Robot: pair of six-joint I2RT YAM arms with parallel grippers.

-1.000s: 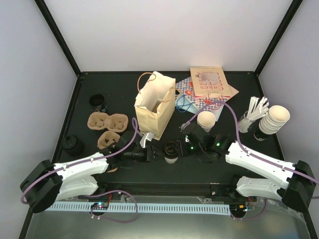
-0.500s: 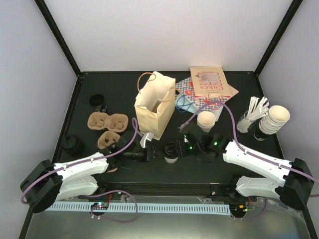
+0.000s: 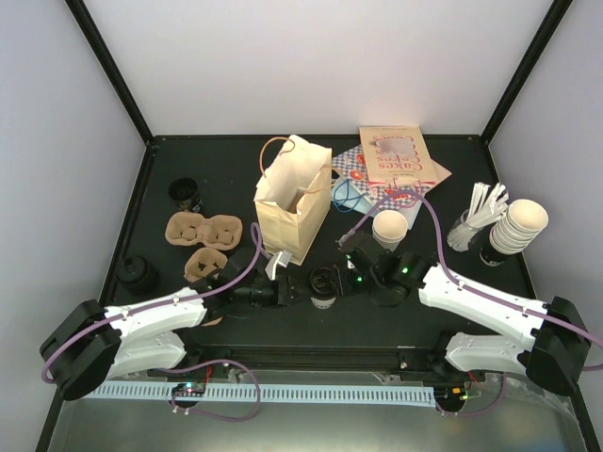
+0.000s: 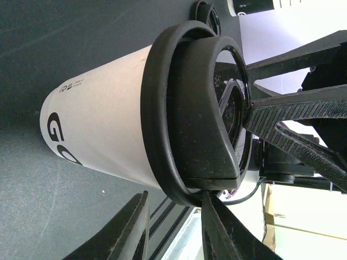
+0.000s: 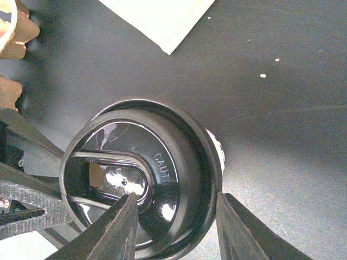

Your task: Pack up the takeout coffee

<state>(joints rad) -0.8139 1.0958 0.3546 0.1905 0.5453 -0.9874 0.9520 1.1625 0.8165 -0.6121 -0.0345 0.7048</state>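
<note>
Far left: two brown cup carriers (image 3: 203, 231) sit on the black table (image 3: 236, 169), well apart from the action.

Left gripper (image 4: 174, 199) is low, just left of the coffee cup (image 4: 103, 130). Its fingers (image 4: 135, 233) are partly spread with the lid's rim at their tips. Can't tell whether it's clamping or only touching.

The cup is at centre front of the table, just in front of the tan paper bag (image 3: 292, 202) and outside it, and looks upright. It has a cream-white paper wall with black lettering, "GO" readable. The black lid (image 4: 200, 108) is glossy, with a raised rim and "CAUT" moulded on top.

Right gripper (image 5: 176, 197) is on the cup's right, its fingers (image 5: 122, 230) standing either side of the lid's near edge, gap moderate. A firm grip isn't visible, so I can't tell.

Further right: one lidless cup (image 3: 389, 226), then a nested stack of cups (image 3: 521, 224) by the right wall.

Versus a second ago: the right gripper has crept down a little. The cup, bag and left arm look unchanged.
</note>
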